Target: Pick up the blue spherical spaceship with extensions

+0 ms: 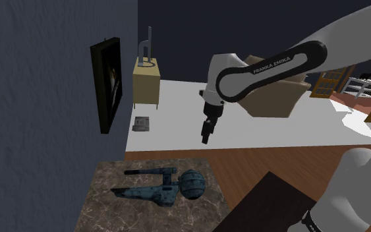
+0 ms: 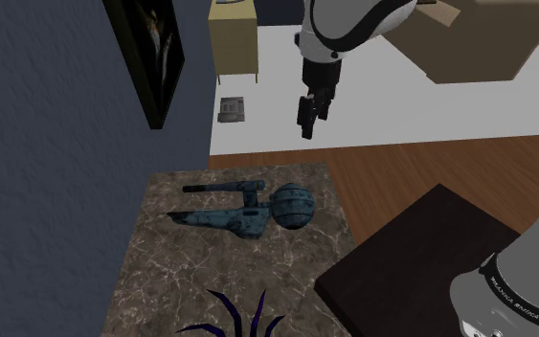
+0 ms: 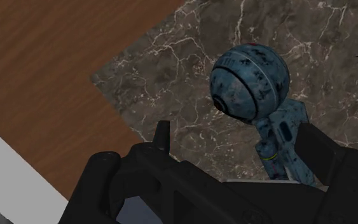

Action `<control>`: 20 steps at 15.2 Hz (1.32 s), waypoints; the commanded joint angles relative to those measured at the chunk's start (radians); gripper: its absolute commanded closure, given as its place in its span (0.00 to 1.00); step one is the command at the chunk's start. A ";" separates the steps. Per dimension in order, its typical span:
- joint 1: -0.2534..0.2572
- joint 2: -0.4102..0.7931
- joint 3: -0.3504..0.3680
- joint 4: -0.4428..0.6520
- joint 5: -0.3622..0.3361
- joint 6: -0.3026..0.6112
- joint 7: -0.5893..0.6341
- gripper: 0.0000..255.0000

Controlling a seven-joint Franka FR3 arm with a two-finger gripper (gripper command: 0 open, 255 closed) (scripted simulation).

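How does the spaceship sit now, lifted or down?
Down: the spaceship lies flat on the marbled table, with the hand above it, apart.

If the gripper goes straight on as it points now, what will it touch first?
The gripper would probably meet the spaceship; depth is unclear.

The claw (image 2: 307, 117) hangs well clear of the blue spaceship (image 2: 251, 213) on the marbled table (image 2: 162, 278).
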 commanded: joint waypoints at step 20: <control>0.147 0.607 0.127 0.387 -0.056 0.267 -0.183 0.00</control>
